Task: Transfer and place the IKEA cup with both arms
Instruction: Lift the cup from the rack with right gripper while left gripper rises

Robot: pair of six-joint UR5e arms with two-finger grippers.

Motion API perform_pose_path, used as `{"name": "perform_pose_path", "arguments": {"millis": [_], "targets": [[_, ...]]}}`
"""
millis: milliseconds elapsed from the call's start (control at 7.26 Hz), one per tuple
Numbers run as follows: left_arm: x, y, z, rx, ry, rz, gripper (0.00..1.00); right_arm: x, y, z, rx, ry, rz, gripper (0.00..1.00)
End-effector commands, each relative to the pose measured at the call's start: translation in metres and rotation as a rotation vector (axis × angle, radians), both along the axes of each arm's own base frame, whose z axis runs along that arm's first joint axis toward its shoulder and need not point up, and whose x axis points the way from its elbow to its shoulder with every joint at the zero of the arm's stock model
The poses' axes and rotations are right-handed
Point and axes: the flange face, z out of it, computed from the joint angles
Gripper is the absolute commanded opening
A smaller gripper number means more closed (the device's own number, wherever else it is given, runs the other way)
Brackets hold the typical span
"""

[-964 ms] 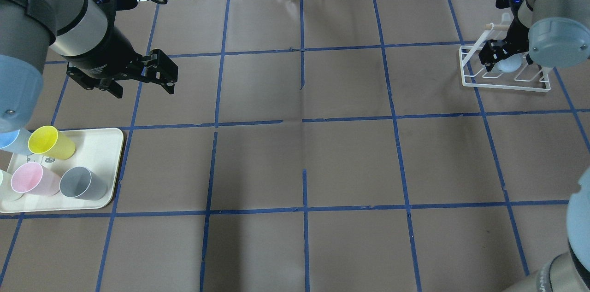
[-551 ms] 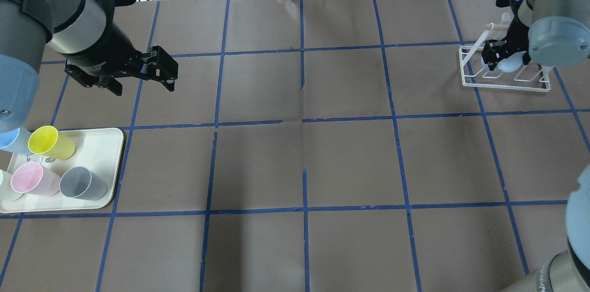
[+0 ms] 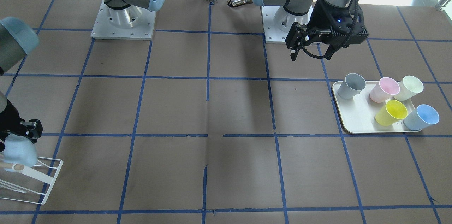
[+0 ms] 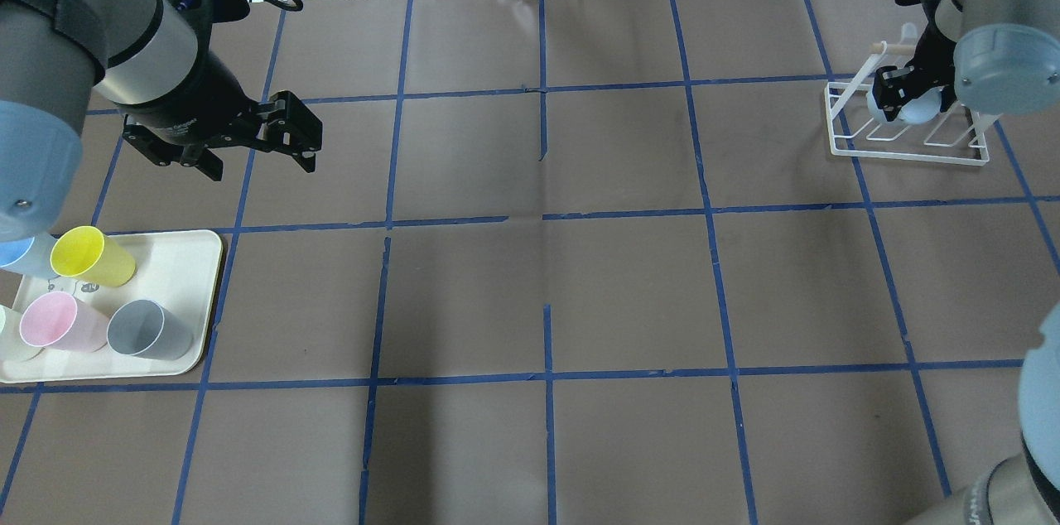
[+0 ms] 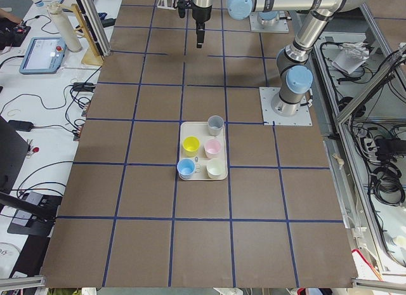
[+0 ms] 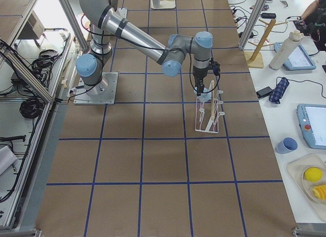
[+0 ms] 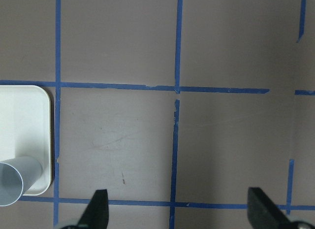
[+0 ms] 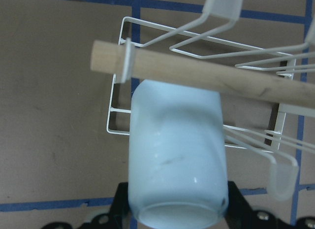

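Observation:
My right gripper is shut on the light-blue IKEA cup and holds it upside down over the white wire rack at the far right. In the right wrist view the cup lies between the jaws, its far end just under the rack's wooden dowel. In the front view the cup shows at the left edge. My left gripper is open and empty, hovering above the table beyond the tray; its fingertips stand wide apart.
A cream tray at the near left holds a yellow cup, a pink cup, a grey cup, a twin blue cup and a pale cup. Brown paper with blue tape lines covers the table.
My right gripper has closed on the cup over the rack. My left gripper has only shifted slightly and stays open.

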Motion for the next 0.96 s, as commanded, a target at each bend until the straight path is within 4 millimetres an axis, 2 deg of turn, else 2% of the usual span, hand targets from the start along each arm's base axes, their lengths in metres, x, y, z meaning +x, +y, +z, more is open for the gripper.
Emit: {"name": "perform_pose_path", "arguments": {"millis": [0, 275, 413, 551, 688, 826], "targets": [[-0.005, -0.002, 0.008, -0.019, 0.069, -0.004, 1.00, 0.007, 0.017, 0.070, -0.021, 0.000, 0.007, 0.50], [-0.019, 0.002, 0.009, -0.006, 0.182, -0.024, 1.00, 0.025, 0.058, 0.146, -0.013, -0.003, 0.012, 0.51], [-0.031, 0.003, 0.014, -0.002, 0.335, -0.032, 1.00, 0.045, 0.080, 0.171, -0.014, -0.006, 0.026, 0.53], [-0.040, 0.007, 0.020, 0.003, 0.426, -0.041, 1.00, 0.062, 0.097, 0.186, 0.005, -0.014, 0.049, 0.53], [-0.054, 0.008, 0.025, 0.008, 0.598, -0.043, 1.00, 0.070, 0.108, 0.187, 0.049, -0.064, 0.056, 0.53], [-0.053, 0.005, 0.027, 0.032, 0.734, -0.010, 1.00, 0.079, 0.114, 0.180, 0.097, -0.165, 0.063, 0.53]]}}
